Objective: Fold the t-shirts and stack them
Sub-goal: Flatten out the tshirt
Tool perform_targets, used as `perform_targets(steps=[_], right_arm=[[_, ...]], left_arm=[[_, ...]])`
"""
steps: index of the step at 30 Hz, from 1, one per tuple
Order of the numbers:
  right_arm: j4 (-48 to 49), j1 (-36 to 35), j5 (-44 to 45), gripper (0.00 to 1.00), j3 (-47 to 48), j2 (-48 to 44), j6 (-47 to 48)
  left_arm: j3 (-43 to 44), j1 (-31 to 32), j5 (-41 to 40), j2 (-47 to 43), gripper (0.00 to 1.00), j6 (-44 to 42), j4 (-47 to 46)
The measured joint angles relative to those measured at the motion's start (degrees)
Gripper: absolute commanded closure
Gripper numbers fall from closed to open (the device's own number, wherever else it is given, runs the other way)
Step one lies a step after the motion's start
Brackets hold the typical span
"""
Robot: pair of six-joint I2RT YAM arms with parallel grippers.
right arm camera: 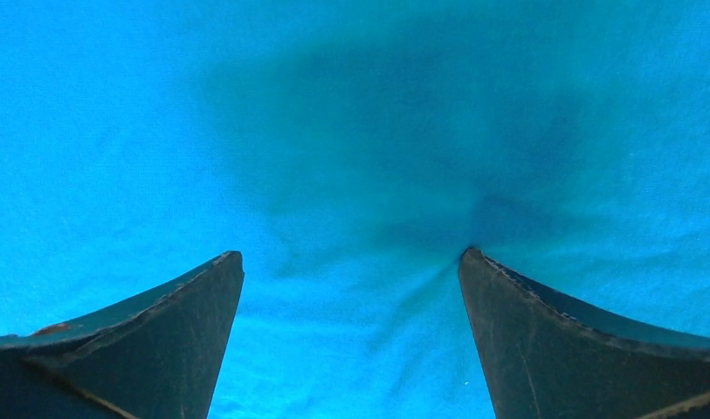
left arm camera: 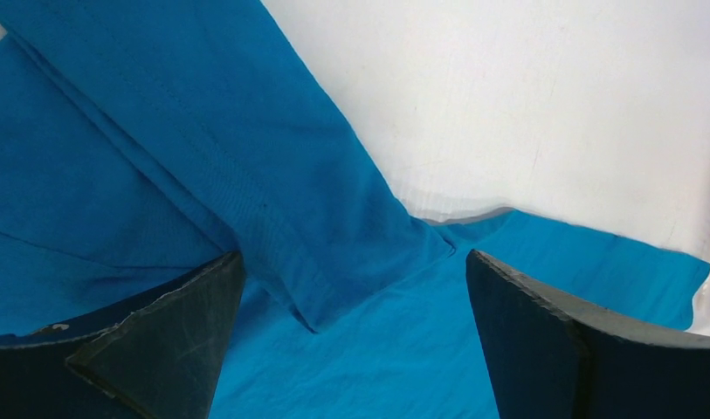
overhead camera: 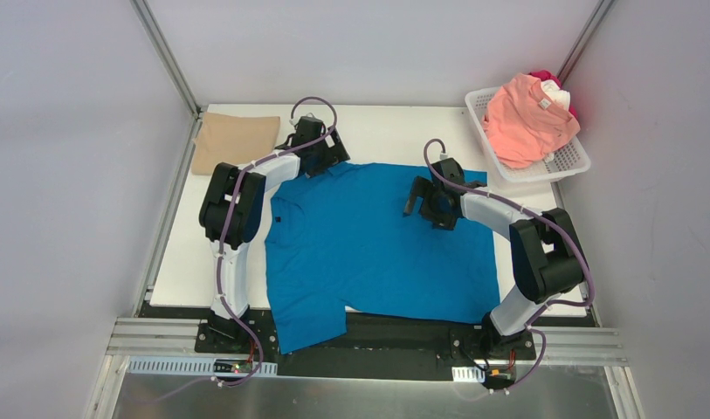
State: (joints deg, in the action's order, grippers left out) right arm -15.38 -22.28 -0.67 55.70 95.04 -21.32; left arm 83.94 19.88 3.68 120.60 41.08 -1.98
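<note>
A bright blue t-shirt [overhead camera: 368, 244] lies spread flat across the middle of the table, its near hem over the table's front edge. My left gripper [overhead camera: 320, 157] is open at the shirt's far left corner, over a folded sleeve [left arm camera: 272, 192]. My right gripper [overhead camera: 421, 202] is open and pressed down on the blue cloth [right arm camera: 351, 175], its right fingertip [right arm camera: 478, 262] dimpling it. A folded tan t-shirt [overhead camera: 236, 140] lies at the far left corner. Salmon-pink [overhead camera: 527, 120], white [overhead camera: 556, 94] and red [overhead camera: 543, 78] shirts are heaped in the basket.
A white plastic lattice basket [overhead camera: 543, 168] stands at the far right corner. Grey walls and metal posts enclose the white table [overhead camera: 386, 131]. A metal rail runs along the near edge by the arm bases.
</note>
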Motion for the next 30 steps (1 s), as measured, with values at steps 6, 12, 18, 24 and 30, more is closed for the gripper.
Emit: perform_targets(steps=[6, 12, 18, 24, 30], right_arm=[[0.0, 0.0, 0.0, 0.0, 0.0, 0.0, 0.0], [0.0, 0.0, 0.0, 0.0, 0.0, 0.0, 0.0], [-0.4, 0.0, 0.0, 0.0, 0.4, 0.3, 0.0], [-0.7, 0.0, 0.0, 0.01, 0.6, 0.4, 0.2], [-0.9, 0.0, 0.2, 0.0, 1.4, 1.2, 0.6]], left_arm=[[0.0, 0.0, -1.2, 0.0, 0.01, 0.0, 0.0], [1.9, 0.0, -1.3, 1.1, 0.01, 0.1, 0.6], [6.6, 0.0, -0.9, 4.8, 0.01, 0.8, -1.0], [14.0, -0.1, -0.5, 10.0, 0.01, 1.7, -3.4], [27.1, -0.5, 0.7, 17.7, 0.01, 3.0, -6.3]])
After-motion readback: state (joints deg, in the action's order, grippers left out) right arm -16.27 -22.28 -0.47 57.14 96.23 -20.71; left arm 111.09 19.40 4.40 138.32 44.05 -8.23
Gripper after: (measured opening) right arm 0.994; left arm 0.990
